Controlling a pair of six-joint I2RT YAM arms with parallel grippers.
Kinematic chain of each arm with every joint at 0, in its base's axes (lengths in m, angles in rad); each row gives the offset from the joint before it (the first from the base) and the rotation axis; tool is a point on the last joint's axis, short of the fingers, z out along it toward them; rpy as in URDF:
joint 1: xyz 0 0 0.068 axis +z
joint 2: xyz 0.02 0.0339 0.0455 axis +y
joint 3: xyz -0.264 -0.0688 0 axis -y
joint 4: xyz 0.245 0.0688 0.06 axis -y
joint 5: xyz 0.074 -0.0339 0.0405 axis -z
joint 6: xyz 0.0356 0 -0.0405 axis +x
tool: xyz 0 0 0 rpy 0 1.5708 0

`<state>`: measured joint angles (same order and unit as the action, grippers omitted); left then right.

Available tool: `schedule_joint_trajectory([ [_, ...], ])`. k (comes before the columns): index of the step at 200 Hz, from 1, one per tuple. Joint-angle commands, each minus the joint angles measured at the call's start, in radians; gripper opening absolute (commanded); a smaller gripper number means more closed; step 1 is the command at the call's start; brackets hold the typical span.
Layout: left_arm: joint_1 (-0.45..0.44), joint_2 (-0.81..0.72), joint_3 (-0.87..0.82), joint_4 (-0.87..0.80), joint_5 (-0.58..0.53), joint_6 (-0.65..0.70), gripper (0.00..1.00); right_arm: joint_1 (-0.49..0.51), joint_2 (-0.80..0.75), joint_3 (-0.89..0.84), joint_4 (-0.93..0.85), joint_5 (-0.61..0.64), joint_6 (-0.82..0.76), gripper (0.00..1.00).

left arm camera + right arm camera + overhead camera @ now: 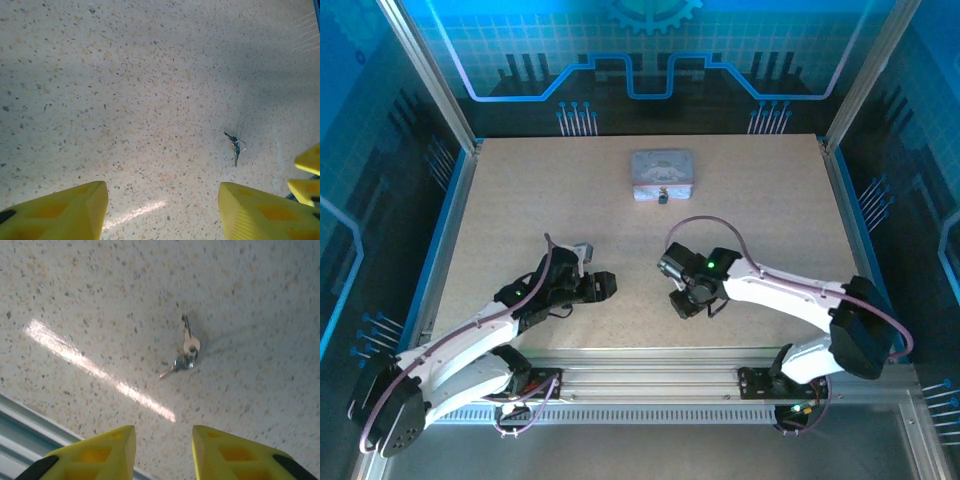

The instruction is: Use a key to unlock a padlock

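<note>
The whole speckled beige tabletop (750, 210) is viewed from high above and behind the arm bases (525, 385), looking forward and down. From each wrist it is viewed closely, downward past yellow fingertips (60, 212) (95, 455); the tiny dark metallic key (235, 147) (186, 352) is shared by both close views.

Robot lab cell: alu-profile frame (425, 72) w/ blue circuit-print panels (740, 40) round a speckled table (520, 200), L arm (460, 345) + R arm (790, 295) bolted to a slotted rail (650, 372).

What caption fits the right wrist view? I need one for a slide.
Open right gripper poised over the speckled table, the key lying untouched just beyond it.
</note>
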<state>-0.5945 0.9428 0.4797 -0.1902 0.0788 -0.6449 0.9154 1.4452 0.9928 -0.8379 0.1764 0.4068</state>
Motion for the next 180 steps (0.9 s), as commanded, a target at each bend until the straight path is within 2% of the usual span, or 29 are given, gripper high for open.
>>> schedule_joint_trajectory([
  [1, -0.015, -0.006, -0.019, -0.008, -0.007, -0.036, 0.61, -0.015, 0.058, 0.067, -0.026, 0.009, -0.063, 0.31],
  [67, -0.027, 0.012, -0.06, 0.033, 0.001, -0.05, 0.61, -0.09, 0.231, 0.142, -0.015, -0.107, -0.159, 0.3],
  [106, -0.028, 0.044, -0.061, 0.052, 0.007, -0.044, 0.62, -0.111, 0.302, 0.169, -0.013, -0.103, -0.188, 0.29],
  [115, -0.03, 0.051, -0.059, 0.057, 0.007, -0.041, 0.62, -0.115, 0.316, 0.175, -0.015, -0.103, -0.194, 0.26],
  [180, -0.029, 0.113, -0.042, 0.075, 0.014, -0.018, 0.62, -0.118, 0.385, 0.198, -0.035, -0.079, -0.204, 0.28],
])
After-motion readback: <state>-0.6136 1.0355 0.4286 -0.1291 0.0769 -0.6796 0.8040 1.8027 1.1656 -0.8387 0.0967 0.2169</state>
